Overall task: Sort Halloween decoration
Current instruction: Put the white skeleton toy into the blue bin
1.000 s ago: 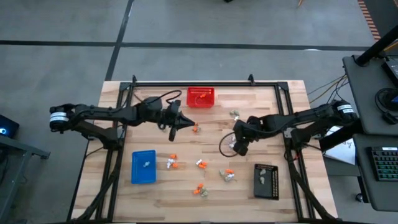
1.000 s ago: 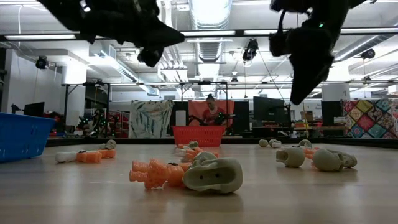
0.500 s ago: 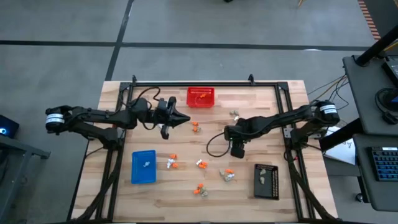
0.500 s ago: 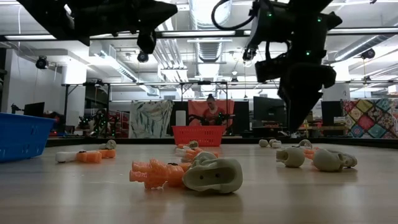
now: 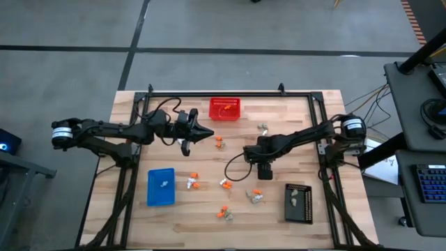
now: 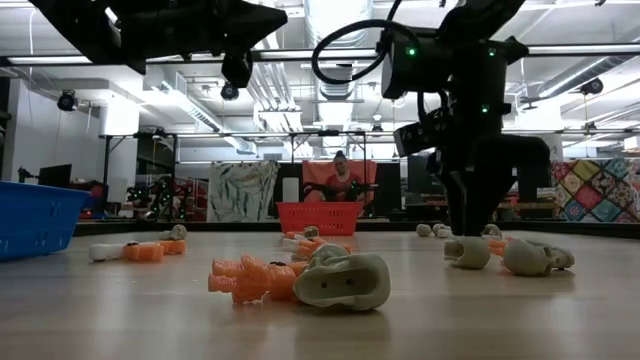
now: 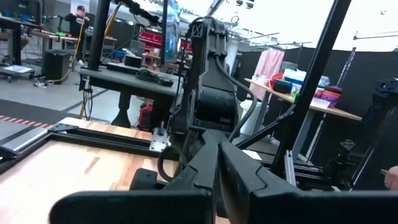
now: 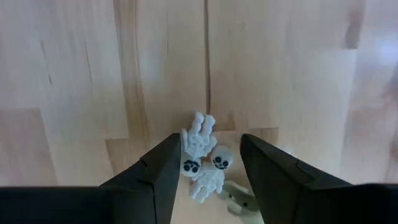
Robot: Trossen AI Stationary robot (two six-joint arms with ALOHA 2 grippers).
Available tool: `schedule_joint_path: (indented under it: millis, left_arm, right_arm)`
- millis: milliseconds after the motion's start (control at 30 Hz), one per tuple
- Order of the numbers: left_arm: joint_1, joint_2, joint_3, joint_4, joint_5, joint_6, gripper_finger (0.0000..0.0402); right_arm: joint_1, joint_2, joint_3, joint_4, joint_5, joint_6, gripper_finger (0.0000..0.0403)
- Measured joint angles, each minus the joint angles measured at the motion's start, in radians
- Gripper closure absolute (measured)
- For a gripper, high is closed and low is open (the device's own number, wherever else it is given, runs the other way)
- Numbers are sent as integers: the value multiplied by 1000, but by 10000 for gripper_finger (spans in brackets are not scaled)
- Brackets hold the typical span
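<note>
Left gripper (image 5: 207, 134) parked high near red basket (image 5: 225, 109), jaws pressed together, empty. Blue tray (image 5: 161, 187) holds one trinket; orange and pale trinkets (image 5: 192, 183) scattered mid-surface (image 5: 279, 118). Right gripper (image 8: 210, 163) low over surface, jaws spread, straddling two white skeletons (image 8: 202, 152) with a grey piece (image 8: 239, 196) touching them. Risks: closing on both skeletons at once, dragging the grey piece along, or a fingertip flicking a trinket away; mixed pick would land wrong sorts in black tray (image 5: 298, 202).
</note>
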Motion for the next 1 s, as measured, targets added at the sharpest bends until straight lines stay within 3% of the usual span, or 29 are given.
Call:
schedule_joint_path:
  millis: [300,700,1000]
  left_arm:
    - [0,0,-1,1,0,7,402]
    - [0,0,0,1,0,7,402]
    - [0,0,3,1,0,4,402]
  right_arm:
    - [0,41,1,14,-10,-1,265]
    - [1,37,0,26,-11,3,363]
    - [0,25,-3,36,-14,5,373]
